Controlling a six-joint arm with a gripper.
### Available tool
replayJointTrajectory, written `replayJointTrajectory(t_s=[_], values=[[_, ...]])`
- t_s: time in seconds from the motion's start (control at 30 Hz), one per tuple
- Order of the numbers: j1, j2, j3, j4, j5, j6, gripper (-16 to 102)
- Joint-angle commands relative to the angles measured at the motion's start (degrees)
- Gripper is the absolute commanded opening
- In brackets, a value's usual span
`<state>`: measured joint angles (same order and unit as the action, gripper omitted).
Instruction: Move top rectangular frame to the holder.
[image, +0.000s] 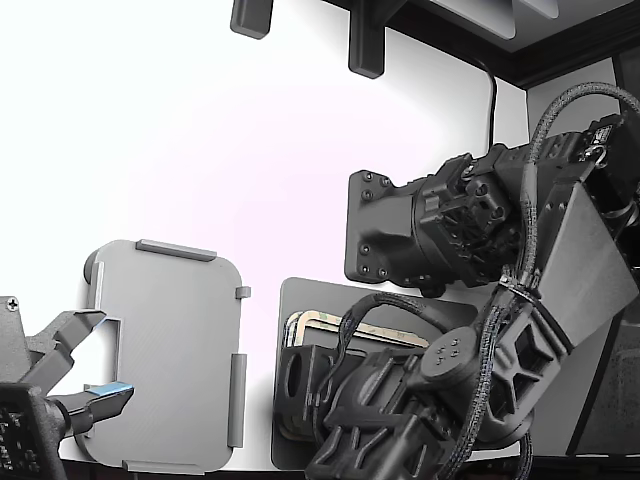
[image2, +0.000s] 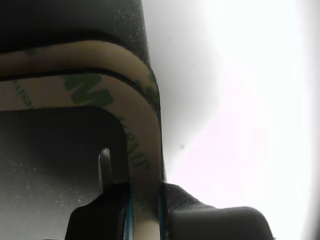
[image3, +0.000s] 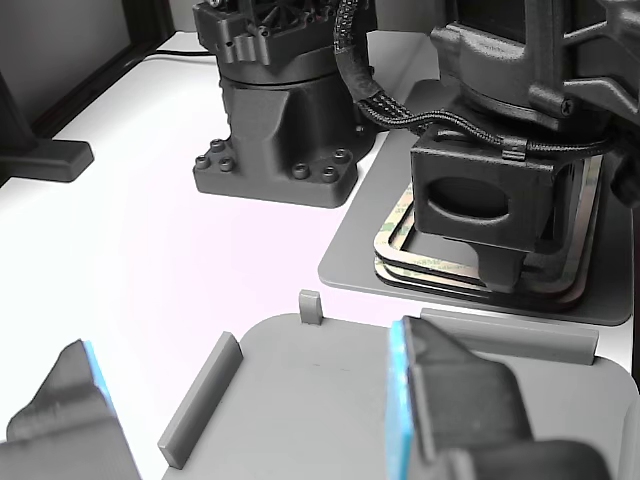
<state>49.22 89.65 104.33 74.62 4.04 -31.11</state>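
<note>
The top rectangular frame (image2: 145, 145) is beige with green print and lies on a stack of like frames (image3: 400, 245) on a dark grey pad (image3: 360, 265). In the wrist view my gripper (image2: 145, 220) straddles one side of this frame, with a blue-edged pad touching each edge of the strip. In the other view the gripper (image3: 500, 268) is down on the stack. The holder (image: 170, 330) is a light grey tray with raised tabs, at the exterior view's left, beside the pad. It also shows in the other view (image3: 320, 400), with nothing in it.
A second arm's gripper (image: 90, 375) with blue pads stands open over the holder's near edge. My arm's black base (image3: 275, 130) stands behind the pad. Cable bundles (image: 520, 260) hang along the arm. The stack (image: 320, 325) is partly hidden by the arm.
</note>
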Motion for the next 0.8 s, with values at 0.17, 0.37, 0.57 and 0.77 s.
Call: replayJointTrajectory(t_s=[0.17,0.37,0.57,0.77], values=[[-1.0,1.4,-4.8,2.9,-0.2,-0.2,-10],[-1.4,2.4,-11.2,8.8,0.1,4.5,-11],[-1.5,4.5,-17.7,13.9,6.0,14.3,-11],[-3.9,3.4,-26.6,20.1,8.2,29.1,-11]])
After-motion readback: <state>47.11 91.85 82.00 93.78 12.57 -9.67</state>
